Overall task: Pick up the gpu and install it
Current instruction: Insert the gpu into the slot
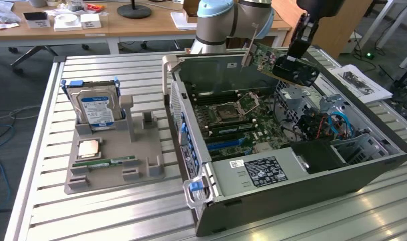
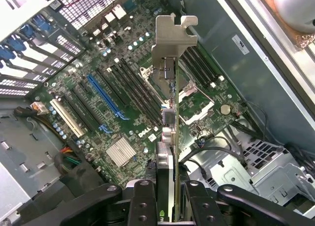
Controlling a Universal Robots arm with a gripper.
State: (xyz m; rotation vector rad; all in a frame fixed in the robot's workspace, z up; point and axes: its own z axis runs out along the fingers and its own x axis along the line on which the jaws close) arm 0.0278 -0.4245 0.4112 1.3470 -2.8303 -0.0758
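Observation:
The gpu (image 1: 265, 56) is a green card with a silvery metal bracket and a black cooler. It hangs tilted above the open computer case (image 1: 337, 165), over the case's far side. My gripper (image 1: 292, 59) is shut on it from above. In the wrist view I see the gpu (image 2: 171, 132) edge-on between my black fingers (image 2: 142, 204), its bracket pointing away from the camera. My gripper (image 2: 170, 209) holds it above the motherboard (image 2: 123, 93). A long blue slot (image 2: 106, 95) and a white slot lie on the board, off to one side of the card.
On the exterior view's left, a grey holder tray (image 1: 143, 150) carries a hard drive (image 1: 96, 108), a green memory stick (image 1: 113, 161) and a small square chip (image 1: 89, 148). Cables and drive cages fill the case's right end. Papers (image 1: 361, 83) lie on the slatted table.

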